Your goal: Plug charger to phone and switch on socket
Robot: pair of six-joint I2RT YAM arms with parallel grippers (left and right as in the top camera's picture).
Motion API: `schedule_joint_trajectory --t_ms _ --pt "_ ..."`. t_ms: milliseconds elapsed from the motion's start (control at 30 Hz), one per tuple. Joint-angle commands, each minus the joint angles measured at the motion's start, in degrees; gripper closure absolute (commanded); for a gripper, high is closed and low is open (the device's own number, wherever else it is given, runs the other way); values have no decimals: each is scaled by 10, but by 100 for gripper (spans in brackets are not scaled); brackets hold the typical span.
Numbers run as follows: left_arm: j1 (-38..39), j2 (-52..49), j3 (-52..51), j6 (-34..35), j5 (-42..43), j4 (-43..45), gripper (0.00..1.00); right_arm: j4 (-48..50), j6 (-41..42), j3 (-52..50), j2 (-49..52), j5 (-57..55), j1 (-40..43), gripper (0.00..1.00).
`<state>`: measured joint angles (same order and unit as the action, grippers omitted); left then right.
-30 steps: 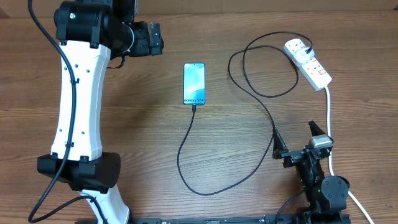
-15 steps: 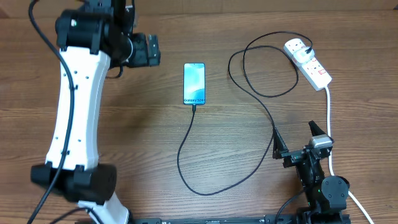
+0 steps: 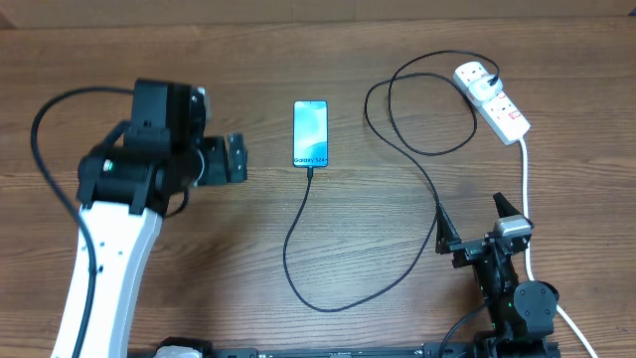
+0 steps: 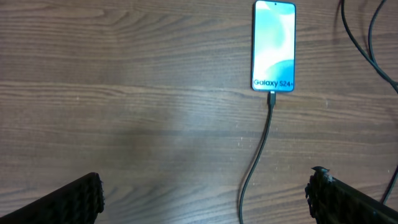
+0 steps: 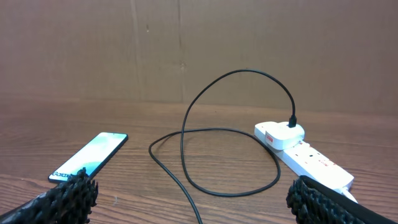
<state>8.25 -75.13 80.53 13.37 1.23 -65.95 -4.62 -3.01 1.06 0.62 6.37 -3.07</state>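
The first half of the job looked done. The phone [image 3: 310,133] lay flat near the middle of the table [image 3: 219,268], screen up and lit. The charger [image 3: 298,239] ran up to the phone's near short edge, and in the left wrist view its connector tip [image 4: 271,98] met the frame just under the "Galaxy S24+" text, apparently seated. From there the black cable looped across the wood toward the far right corner and ended in a plug [image 3: 475,75] standing in the socket [image 3: 494,101]. The socket lay well away from the phone, its thick white cord [image 3: 526,189] trailing toward the near edge. What seemed left was the switch. The red markings on the strip showed, but whether the switch was on or off was too small to tell, and the lit screen proved nothing either way. The left pincer [image 3: 236,157] hung just left of the phone, fingers spread wide and holding nothing. The right pincer [image 3: 475,234] sat low at the near right, well short of the socket, also spread wide and empty. It looked the better placed of the two to reach the switch.
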Motion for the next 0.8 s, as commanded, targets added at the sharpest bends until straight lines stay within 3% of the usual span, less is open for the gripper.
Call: schedule_joint_trajectory --t_ms 0,267,467,767 --pt "4 65 -38 -4 3 1 0 2 1 -6 -5 -7 2 0" --pt "-4 209 -154 -4 19 10 0 2 1 -6 -5 -7 2 0" --pt "-12 316 -264 -4 48 78 0 2 1 -6 -5 -7 2 0" --pt "-12 329 -333 4 47 106 0 2 1 -6 -5 -7 2 0"
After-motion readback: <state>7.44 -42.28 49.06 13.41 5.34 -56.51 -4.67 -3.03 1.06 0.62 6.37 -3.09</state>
